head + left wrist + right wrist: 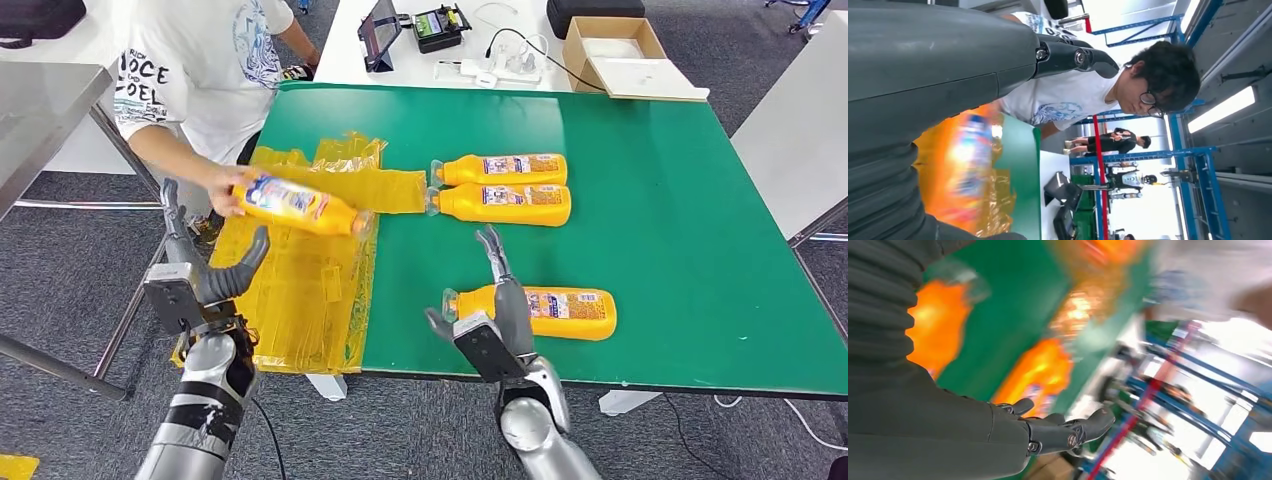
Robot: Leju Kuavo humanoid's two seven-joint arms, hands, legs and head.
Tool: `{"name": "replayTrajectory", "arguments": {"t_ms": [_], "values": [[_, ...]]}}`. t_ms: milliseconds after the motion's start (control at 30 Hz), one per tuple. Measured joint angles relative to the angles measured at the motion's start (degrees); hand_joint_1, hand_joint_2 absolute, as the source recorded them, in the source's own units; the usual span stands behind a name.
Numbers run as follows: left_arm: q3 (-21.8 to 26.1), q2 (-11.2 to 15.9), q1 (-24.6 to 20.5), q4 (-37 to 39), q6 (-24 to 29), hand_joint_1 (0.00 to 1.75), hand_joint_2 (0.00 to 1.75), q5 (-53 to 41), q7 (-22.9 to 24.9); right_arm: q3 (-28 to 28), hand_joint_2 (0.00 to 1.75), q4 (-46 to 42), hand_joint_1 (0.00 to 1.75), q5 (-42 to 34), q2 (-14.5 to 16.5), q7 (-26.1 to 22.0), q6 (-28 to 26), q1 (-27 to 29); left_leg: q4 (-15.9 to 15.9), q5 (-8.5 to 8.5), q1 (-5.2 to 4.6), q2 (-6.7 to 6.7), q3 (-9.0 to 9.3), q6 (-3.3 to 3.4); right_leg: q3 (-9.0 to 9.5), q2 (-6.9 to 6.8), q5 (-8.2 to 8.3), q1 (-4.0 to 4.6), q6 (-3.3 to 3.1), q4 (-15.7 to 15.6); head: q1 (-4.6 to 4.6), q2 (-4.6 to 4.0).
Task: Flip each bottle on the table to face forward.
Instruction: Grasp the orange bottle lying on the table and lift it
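both silver arms rise from the near edge of the head view. left hand [205,275] hangs off the table's near left corner, over the grey floor, fingers spread and grasping nothing; its wrist view shows the same loose fingers [1073,55] with a blurred orange bottle beyond them. just past that hand, crinkled yellow plastic wrap [300,290] drapes over the left end of the green table [660,180]. above the wrap a person in a white printed shirt [200,60] leans in from the far left, and the person's hand [225,190] holds a held bottle [300,205] by its base, tilted, cap toward the right, clear of the table surface.

right hand [490,310] sits at the near edge around the middle, fingers extended and released, holding nothing; it hovers over the cap end of the near bottle [560,312], and contact cannot be judged. that bottle lies on its side, label up, cap pointing left. farther back, two far bottles [505,190] lie side by side, touching, caps left, labels up.

beyond the green table, a white table [350,50] carries a tablet [383,32], cables and an open cardboard box [615,50].
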Motion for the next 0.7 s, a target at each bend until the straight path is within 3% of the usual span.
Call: {"name": "replayTrajectory", "arguments": {"t_ms": [133,267,467,700], "values": [[-1.7,-0.3,4.5,-3.1,-0.9,0.0,1.75,0.3,0.0,-1.4,1.75,0.5,0.0,2.9,-6.2,5.1,8.4,-0.9,0.0,-0.01,-0.02,-0.02,-0.01,0.02,0.0,-0.01,0.0,-0.01,0.01,0.0,-0.01,0.0],[-2.8,-0.4,6.4,-3.7,-1.8,0.0,1.75,0.1,0.0,-2.3,1.75,2.4,0.0,4.5,-10.5,6.7,12.1,-2.2,0.0,-0.01,0.01,-0.02,-0.01,0.01,0.0,0.0,0.01,0.02,0.01,0.0,-0.02,0.0],[-3.7,-0.4,7.3,-3.7,-3.0,0.0,1.75,-0.2,0.0,-2.3,1.75,4.6,0.0,5.6,-14.4,8.4,15.3,-3.6,0.0,0.0,0.05,-0.01,-0.01,0.01,0.0,-0.01,0.01,0.05,0.01,0.0,-0.01,0.0],[-3.7,-0.5,7.3,-3.6,-3.8,0.0,1.75,-0.3,0.0,-2.0,1.75,6.0,0.0,5.5,-16.5,9.7,17.4,-4.4,0.0,-0.01,0.04,-0.02,-0.01,0.01,0.0,-0.01,0.01,0.04,0.01,0.0,-0.02,0.0]]}}
